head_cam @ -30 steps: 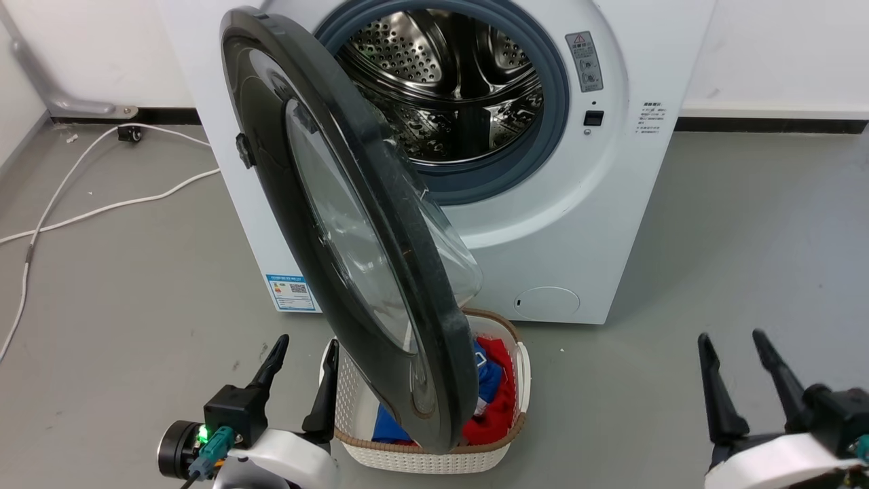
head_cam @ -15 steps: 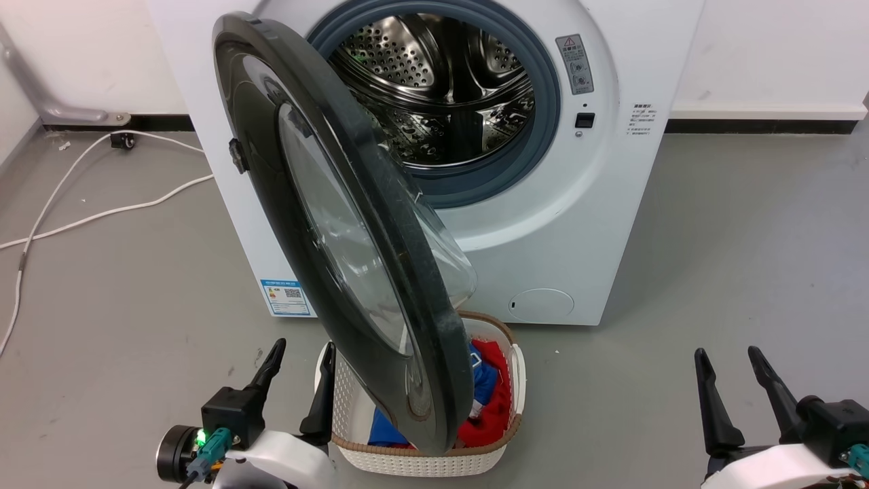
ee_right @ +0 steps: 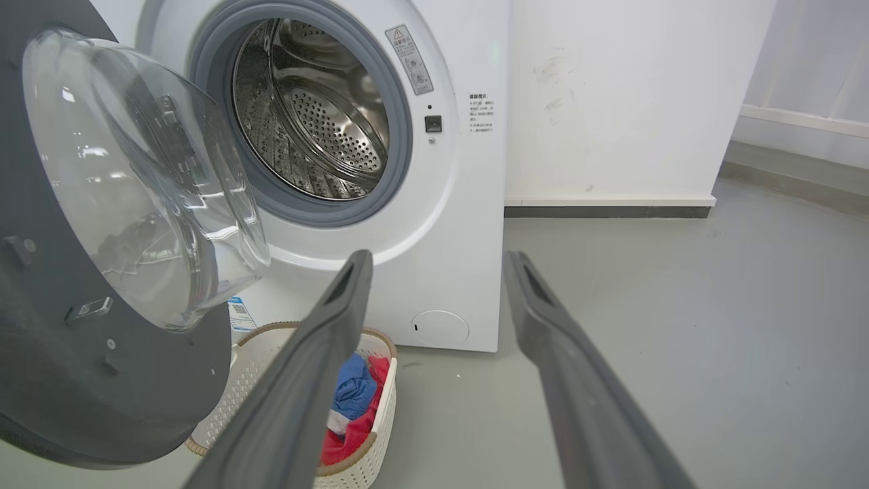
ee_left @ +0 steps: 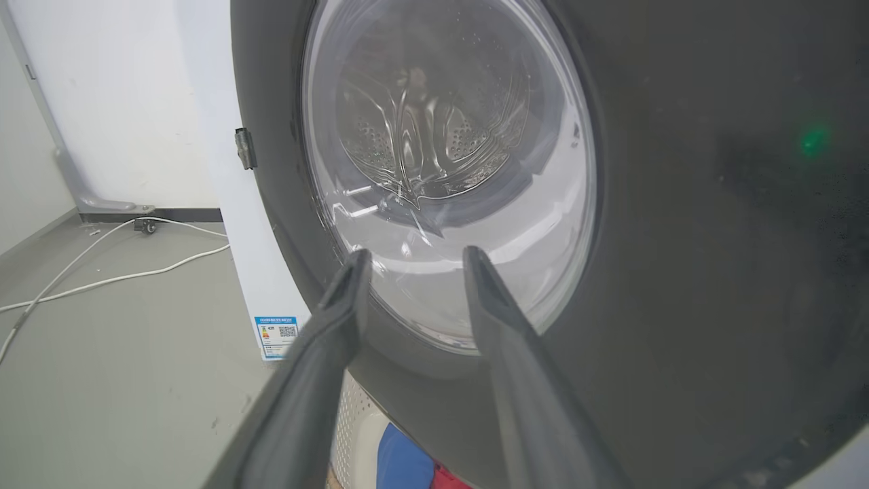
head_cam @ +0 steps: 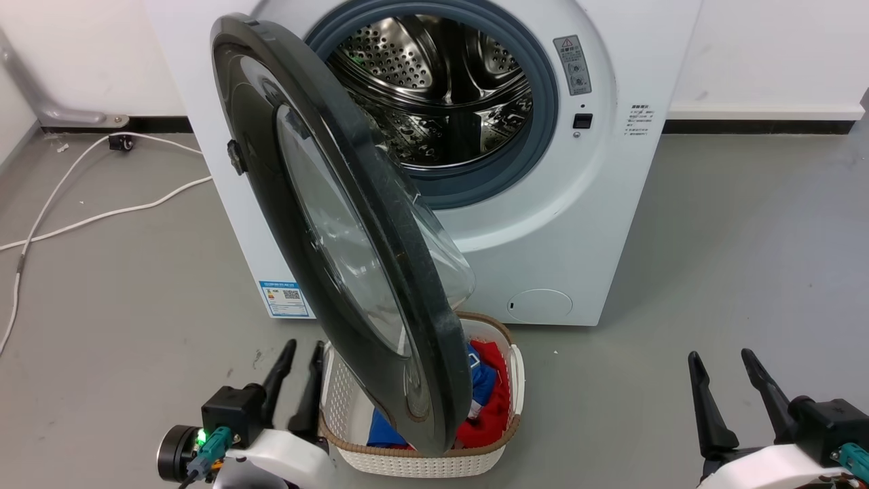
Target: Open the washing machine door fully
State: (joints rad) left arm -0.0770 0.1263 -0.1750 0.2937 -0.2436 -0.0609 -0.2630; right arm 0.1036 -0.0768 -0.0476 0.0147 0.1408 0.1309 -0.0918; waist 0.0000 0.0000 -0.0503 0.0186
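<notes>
at frame centre the washing machine door (head_cam: 353, 224) hangs half open; left gripper (head_cam: 305, 345) and right gripper (head_cam: 719, 354) sit low, jaws parted, empty. best push its inner rim leftward, slowly.

White washing machine (head_cam: 577, 224); black-rimmed washing machine door (head_cam: 339, 224), clear glass; perforated steel drum (head_cam: 434, 75); white lattice basket (head_cam: 421, 465).

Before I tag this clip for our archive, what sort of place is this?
Likely a laundry or utility room: a front-loading washing machine, door open, a basket of clothes before it, bare grey floor.
</notes>
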